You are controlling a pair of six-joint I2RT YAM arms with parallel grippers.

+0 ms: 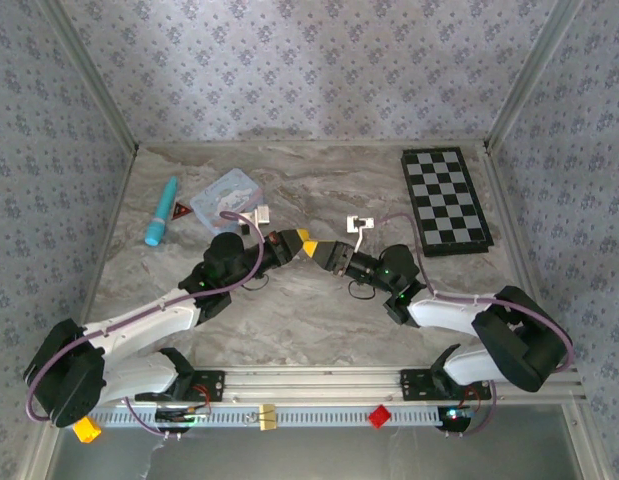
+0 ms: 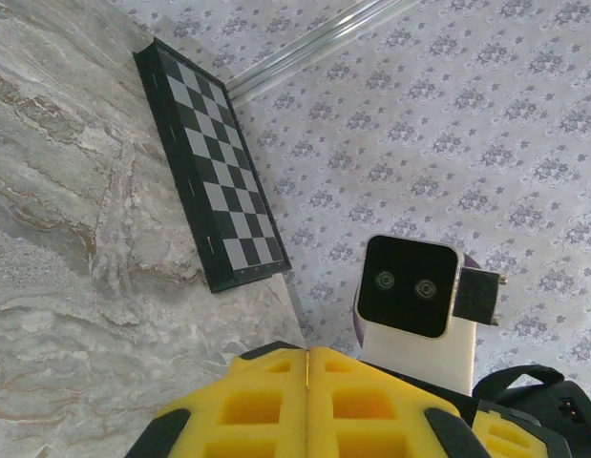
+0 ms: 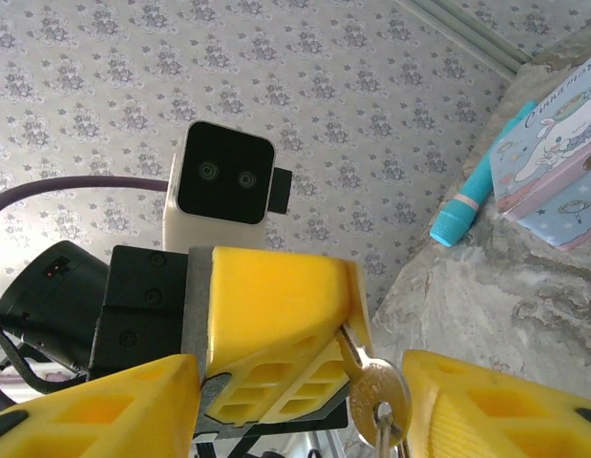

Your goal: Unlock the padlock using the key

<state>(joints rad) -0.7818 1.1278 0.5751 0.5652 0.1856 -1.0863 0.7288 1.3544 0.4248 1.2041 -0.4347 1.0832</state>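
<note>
Left claw (image 1: pixel 306 243): closed, clamping the key (image 3: pixel 378 389) by its blade above the middle of the table (image 1: pixel 319 180). The key's round head and ring stick out beside its fingertips. Right claw (image 1: pixel 327 254): open, with its yellow fingers (image 3: pixel 94 410) apart on either side of the key.

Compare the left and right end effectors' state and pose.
The left end effector is shut, pinching the key; the right end effector is open. The left's fingers meet; the right's fingers stand apart, flanking the left's tip and the key. Both have yellow fingers.
</note>
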